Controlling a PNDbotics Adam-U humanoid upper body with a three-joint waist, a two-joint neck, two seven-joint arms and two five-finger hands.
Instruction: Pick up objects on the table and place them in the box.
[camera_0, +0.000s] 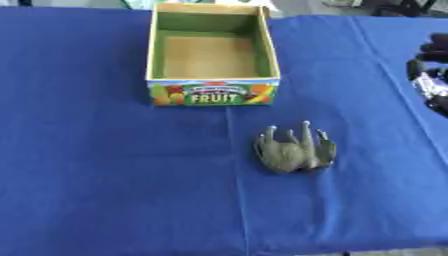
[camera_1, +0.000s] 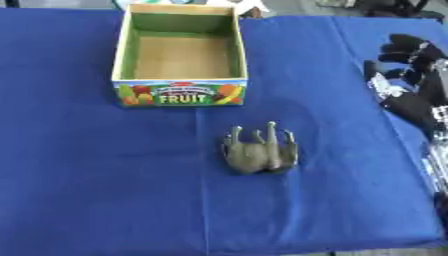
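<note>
The grey-green toy animal (camera_0: 296, 150) lies on its side on the blue desk (camera_0: 96, 165), legs pointing toward the empty FRUIT box (camera_0: 213, 92) just beyond it. The right robot hand (camera_1: 411, 75) hangs at the desk's right edge, well apart from the toy, which lies to its left and nearer me; its fingers are open, holding nothing. It's partly cut off. No left robot hand shows.

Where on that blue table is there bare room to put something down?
Bare blue tablecloth fills everything left of the FRUIT box and the grey-green toy animal, and the front edge. Only the right edge, where the right hand hangs, is crowded.
</note>
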